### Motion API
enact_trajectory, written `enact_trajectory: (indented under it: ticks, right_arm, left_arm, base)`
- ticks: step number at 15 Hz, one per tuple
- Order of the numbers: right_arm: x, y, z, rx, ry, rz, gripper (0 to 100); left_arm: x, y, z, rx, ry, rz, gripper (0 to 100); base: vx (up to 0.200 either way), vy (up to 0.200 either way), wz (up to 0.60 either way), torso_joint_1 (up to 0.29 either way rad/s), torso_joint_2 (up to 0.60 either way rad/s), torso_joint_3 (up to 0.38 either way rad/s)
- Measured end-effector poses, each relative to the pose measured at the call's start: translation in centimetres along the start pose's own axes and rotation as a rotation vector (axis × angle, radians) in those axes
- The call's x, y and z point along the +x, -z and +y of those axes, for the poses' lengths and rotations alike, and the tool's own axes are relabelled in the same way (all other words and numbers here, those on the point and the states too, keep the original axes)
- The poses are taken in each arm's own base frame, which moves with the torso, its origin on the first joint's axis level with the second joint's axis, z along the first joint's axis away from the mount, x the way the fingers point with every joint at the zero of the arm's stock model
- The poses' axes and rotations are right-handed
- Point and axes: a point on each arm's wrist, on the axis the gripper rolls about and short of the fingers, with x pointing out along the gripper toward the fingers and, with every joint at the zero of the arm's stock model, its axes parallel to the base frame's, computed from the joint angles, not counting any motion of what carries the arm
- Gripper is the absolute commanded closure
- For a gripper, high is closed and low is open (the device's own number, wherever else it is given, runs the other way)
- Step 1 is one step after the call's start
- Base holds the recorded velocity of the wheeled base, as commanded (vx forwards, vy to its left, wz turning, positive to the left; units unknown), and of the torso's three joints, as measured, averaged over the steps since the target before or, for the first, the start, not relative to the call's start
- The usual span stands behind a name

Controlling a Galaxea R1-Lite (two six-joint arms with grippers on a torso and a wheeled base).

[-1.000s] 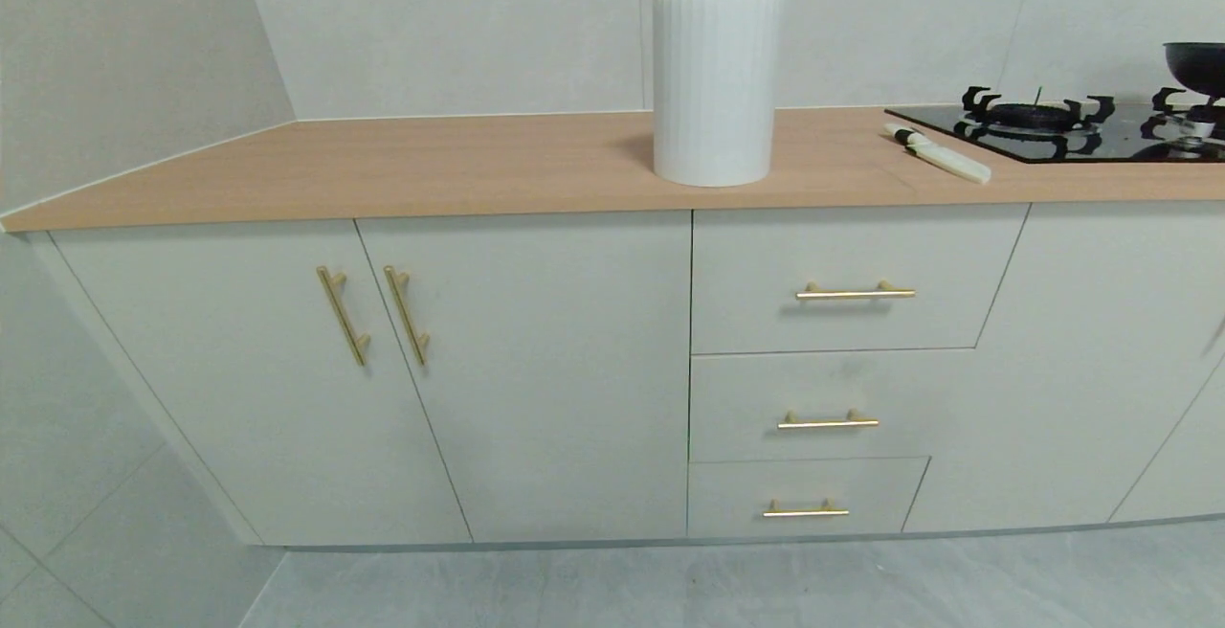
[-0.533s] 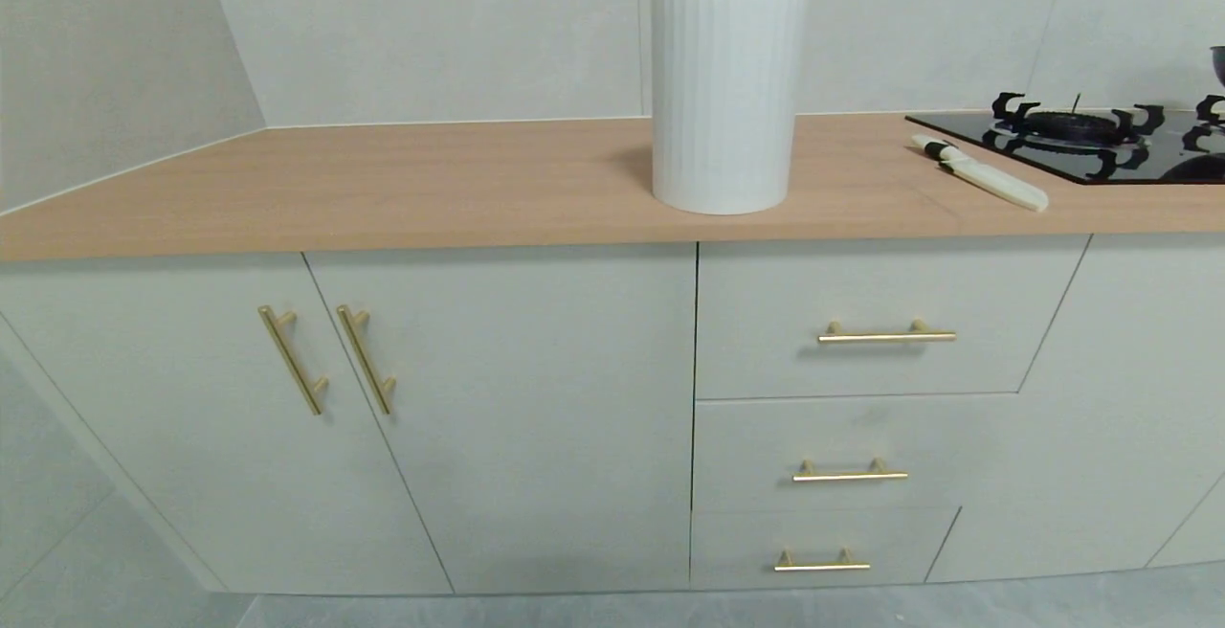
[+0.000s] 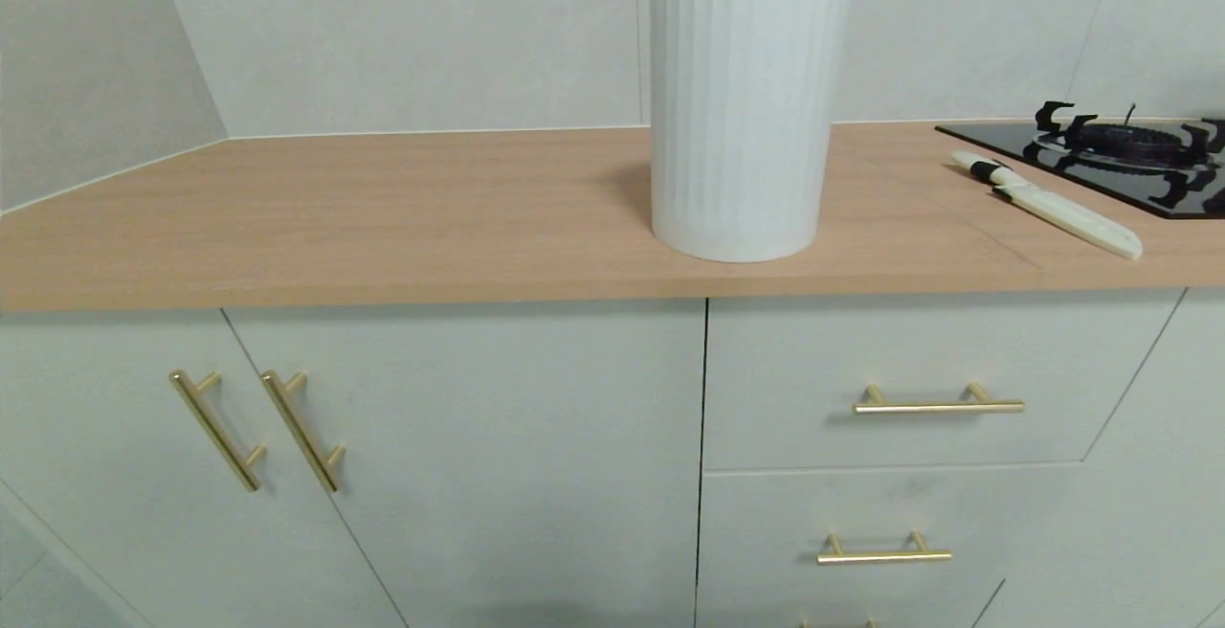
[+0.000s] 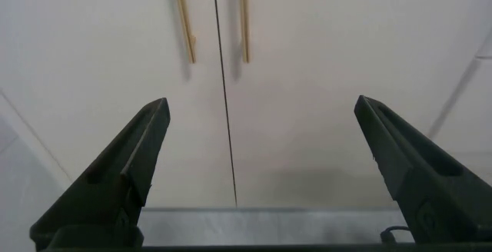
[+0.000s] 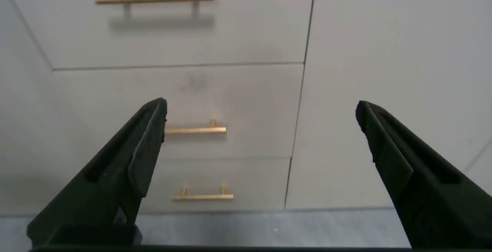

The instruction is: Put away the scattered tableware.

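Head view of a kitchen: a pale knife (image 3: 1048, 207) lies flat on a wooden worktop (image 3: 383, 216) at the right, slanting from far left to near right, just beside the corner of a black gas hob (image 3: 1129, 154). A tall white ribbed container (image 3: 746, 111) stands upright near the worktop's middle, well apart from the knife. Below are grey cupboard doors (image 3: 459, 456) on the left and drawers with brass handles (image 3: 938, 406) on the right.

Left wrist view: the left arm's fingers (image 4: 131, 167) are spread wide with nothing between them, facing the cupboard doors. Right wrist view: the right arm's fingers (image 5: 131, 167) are likewise spread wide and empty, facing the drawers.

The knife looks light, stiff and smooth, so likely to slip. It lies low against the worktop, leaving little to pinch. The shorter far end, past a black band, seems to be the handle and the safer place to take hold, across its width. Whether the long pale part is a bare blade or a sheath cannot be told. The container looks rigid and probably light; its open top is hidden.
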Motion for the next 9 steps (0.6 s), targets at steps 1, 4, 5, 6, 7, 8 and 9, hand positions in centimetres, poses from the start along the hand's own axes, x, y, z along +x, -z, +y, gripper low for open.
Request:
enact_trajectory:
  ticks: [1, 4, 5, 6, 7, 8, 9]
  right_arm:
    - [0.00, 0.00, 0.00, 0.000, 0.000, 0.000, 0]
    - [0.00, 0.00, 0.00, -0.001, 0.000, 0.000, 0]
    - [0.00, 0.00, 0.00, -0.001, -0.001, 0.000, 0]
    - [0.00, 0.00, 0.00, -0.001, -0.001, 0.001, 0]
    - [0.00, 0.00, 0.00, -0.001, -0.001, 0.001, 0]
    - [0.00, 0.00, 0.00, -0.001, -0.001, 0.000, 0]
    - [0.00, 0.00, 0.00, -0.001, -0.001, 0.001, 0]
  left_arm:
    - [0.00, 0.02, 0.00, 0.000, 0.000, 0.002, 0]
    - [0.00, 0.01, 0.00, -0.004, 0.000, 0.001, 0]
    - [0.00, 0.01, 0.00, -0.003, 0.000, 0.001, 0]
    - [0.00, 0.00, 0.00, -0.003, 0.000, 0.000, 0]
    - [0.00, -0.01, 0.00, -0.002, 0.000, 0.000, 0]
    - [0.00, -0.01, 0.00, -0.001, 0.000, 0.000, 0]
    - [0.00, -0.01, 0.00, -0.001, 0.000, 0.000, 0]
  base:
    - [0.000, 0.000, 0.00, 0.000, 0.00, 0.000]
    - [0.000, 0.000, 0.00, 0.000, 0.00, 0.000]
    - [0.000, 0.000, 0.00, 0.000, 0.00, 0.000]
    - [0.000, 0.000, 0.00, 0.000, 0.00, 0.000]
    - [0.000, 0.000, 0.00, 0.000, 0.00, 0.000]
    - [0.000, 0.000, 0.00, 0.000, 0.00, 0.000]
    - [0.000, 0.000, 0.00, 0.000, 0.00, 0.000]
